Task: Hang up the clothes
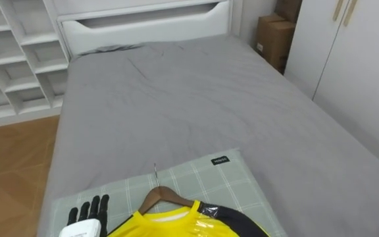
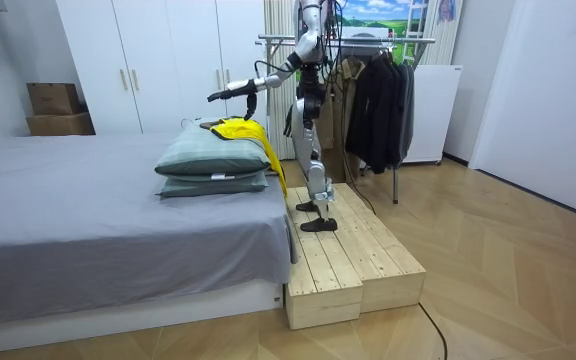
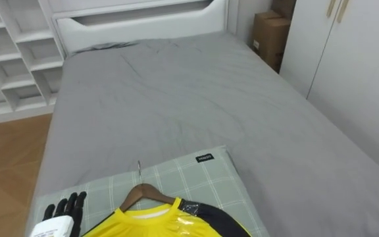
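So the robot is seen standing on a wooden platform (image 2: 353, 262) butted up against the foot of the bed (image 1: 196, 99), with a clothes rack (image 2: 368, 42) full of dark garments (image 2: 378, 100) right behind it.

Closest in, the left hand (image 1: 87, 214) is held out over the near left corner of the pillow (image 1: 232, 178). Its fingers (image 1: 99, 205) are stretched out straight and kept side by side, with nothing gripped. In the room view the hand is raised clear above the pillows, not touching them. The right hand (image 2: 291, 130) can just be made out low by the hip in the room view, and it can't be told how it's held.

Just beside the left hand, on its right, the yellow shirt (image 1: 176, 226) is laid on the green checked pillow. A wooden hanger (image 1: 165, 195) is already tucked into the collar, and its thin metal hook is pointed toward the head of the bed. A dark sleeve is seen on the shirt's right side. In the room view that pillow is stacked on a second pillow (image 2: 208, 185), and the shirt's lower part is draped down over the end of the bed.

Past that, the grey sheet is spread out with a few creases. The white headboard (image 1: 143, 26) is found at the far end, with white cubby shelves (image 1: 15, 59) off to the left, cardboard boxes (image 1: 276, 39) in the far right corner, and a white wardrobe (image 1: 354, 52) along the right.
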